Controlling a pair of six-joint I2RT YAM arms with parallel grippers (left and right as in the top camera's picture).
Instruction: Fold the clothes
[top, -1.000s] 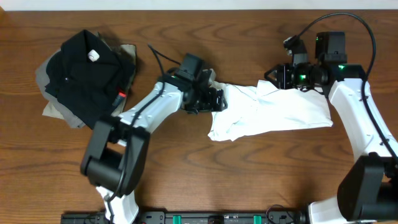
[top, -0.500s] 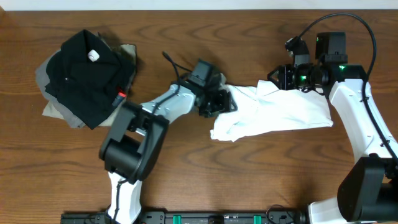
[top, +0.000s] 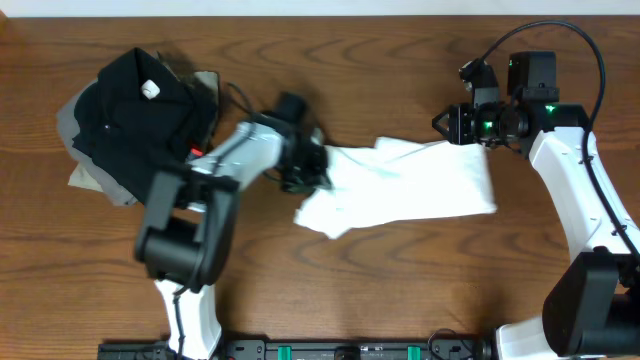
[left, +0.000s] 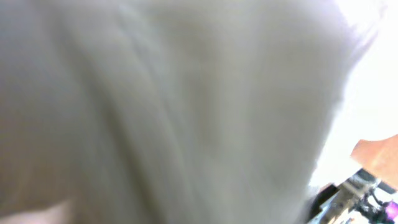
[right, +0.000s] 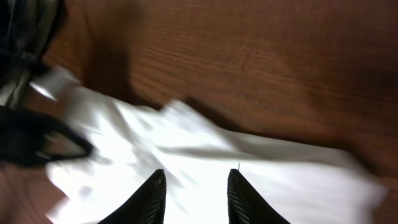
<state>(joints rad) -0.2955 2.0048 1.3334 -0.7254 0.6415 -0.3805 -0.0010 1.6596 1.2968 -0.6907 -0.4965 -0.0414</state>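
Spanning the middle of the wooden table (top: 400, 290), the white T-shirt (top: 400, 185) lies between the two arms, its left end lower and its right corner drawn up toward the far edge. The likely purpose is to shift the cloth to the left ahead of a first fold. A black garment (top: 130, 120) sits bunched at the far left, clear of the shirt and no part of this step. The left arm (top: 235, 155) reaches across from its base, elbow bent, wrist at the shirt's left end. The right arm (top: 570, 190) extends forward, wrist turned inward. The left gripper (top: 308, 172) is fully closed on the shirt's edge, and cloth fills its camera. The right gripper (right: 194, 183) has its jaws partly open with no cloth between them, hovering above the shirt's right end.
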